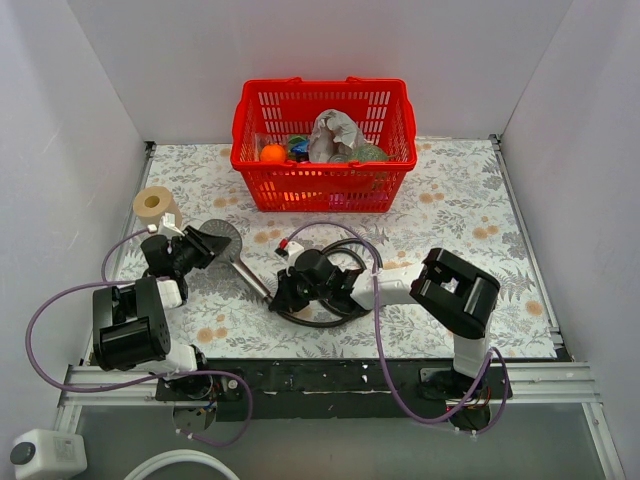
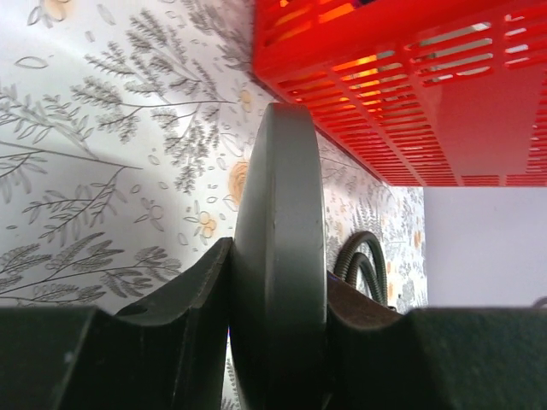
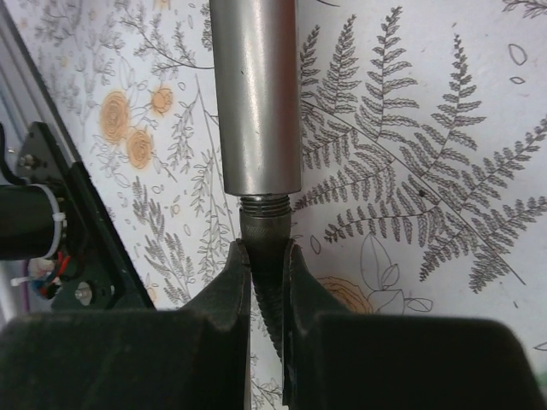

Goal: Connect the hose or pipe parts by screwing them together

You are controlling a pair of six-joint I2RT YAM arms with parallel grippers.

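Lining up is what matters most here. The hand shower [image 1: 240, 268] is lying low over the flowery counter [image 1: 480, 220]. Its round head [image 2: 278, 213] is sitting at the left and back. Its straight handle [image 3: 256, 94] is running toward the right and front.

The left gripper [image 2: 278, 290] is squeezing the round head, one finger on each flat face. The right gripper [image 3: 266, 260] is clamping the end nut [image 3: 265, 226] of the dark hose [image 1: 345, 305]. The rest of the hose is curling in loops on the counter just beside that gripper.

In the right wrist view, the handle is pointing straight down at the end nut. The two are meeting tip to tip in one line. A little ring of thread [image 3: 265, 203] is showing where they touch, so I am guessing the nut is not wound all the way on.

The right arm is the one sitting at the joint, so it is the one placed to do the turning. The turn is going to have to go round the handle's long line. The left arm is looking ready to hold the head steady. If the nut is leaning even a bit, the thread is likely to jam.
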